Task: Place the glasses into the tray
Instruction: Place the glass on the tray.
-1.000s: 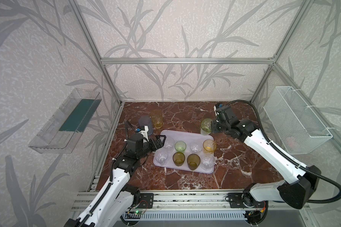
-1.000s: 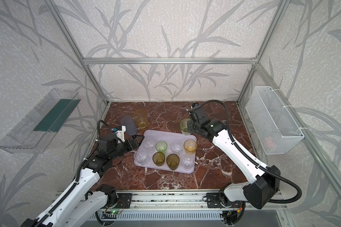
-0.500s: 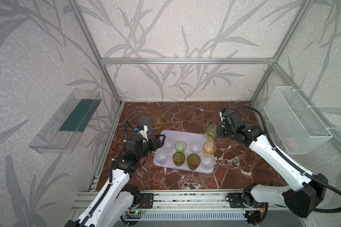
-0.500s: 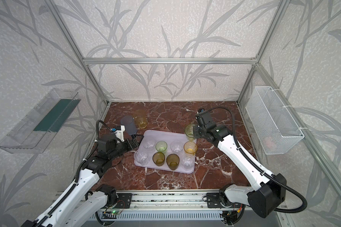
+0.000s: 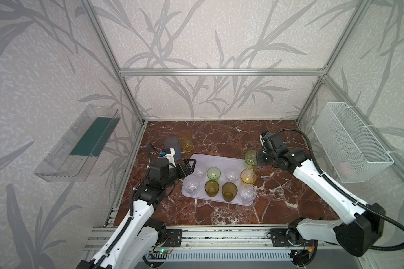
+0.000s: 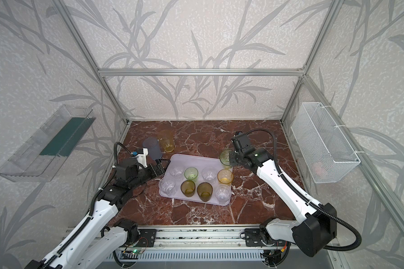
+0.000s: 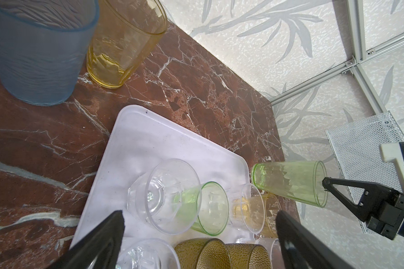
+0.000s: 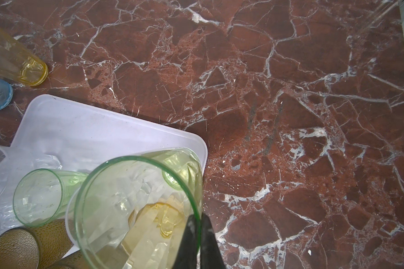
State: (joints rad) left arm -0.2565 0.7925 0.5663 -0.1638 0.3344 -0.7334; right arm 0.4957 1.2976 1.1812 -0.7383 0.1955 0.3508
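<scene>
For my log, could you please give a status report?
Right tool shut on pale-green glass rim, at tray corner. Left tool open, empty. Eight glasses in tray. Short yellow glass close beside.

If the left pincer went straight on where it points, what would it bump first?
Most likely the clear glass on the tray, right in front of the open left pincer, with a short green glass behind it. Depth is unclear.

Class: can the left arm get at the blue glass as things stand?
Probably yes: the left gripper is open, empty and near the blue glass; only the tall yellow glass crowds one side.
</scene>
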